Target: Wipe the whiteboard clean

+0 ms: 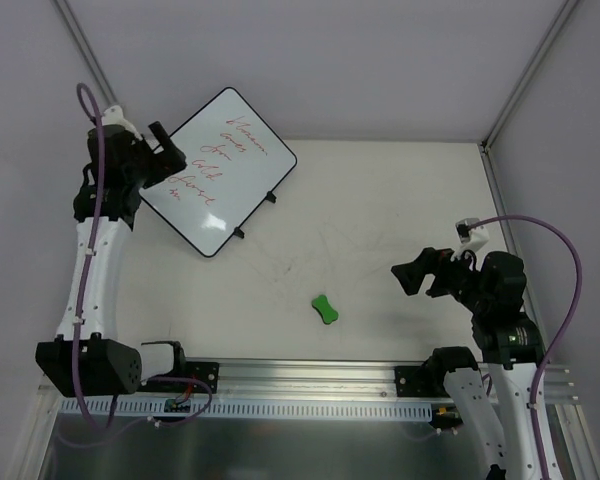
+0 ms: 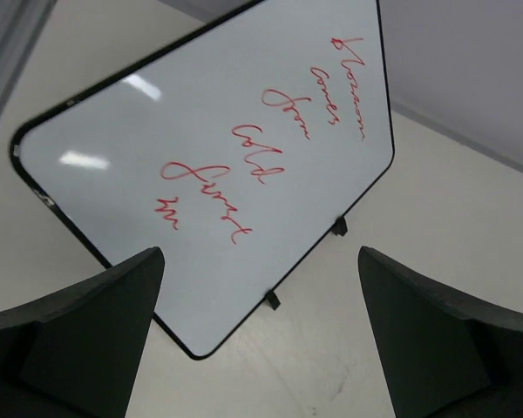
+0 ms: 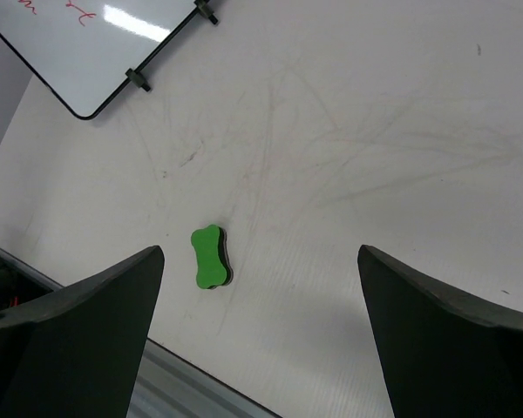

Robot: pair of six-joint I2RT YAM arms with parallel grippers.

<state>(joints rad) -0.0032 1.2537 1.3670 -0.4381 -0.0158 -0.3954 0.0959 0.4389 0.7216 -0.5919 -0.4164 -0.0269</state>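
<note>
Top external view: whiteboard sits far left on the table, red handwriting intact. Left gripper at its left edge, jaws apart, empty; right gripper likewise. Green eraser near centre. Risk: unheld board may slide under wiping. Writing illegible; left edge hidden

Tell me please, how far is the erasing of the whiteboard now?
Nothing looks done: red writing covers the whiteboard. Nothing is in hand: left gripper and right gripper are open and empty. Left: fetch the green eraser lying on the table, then wipe.
</note>
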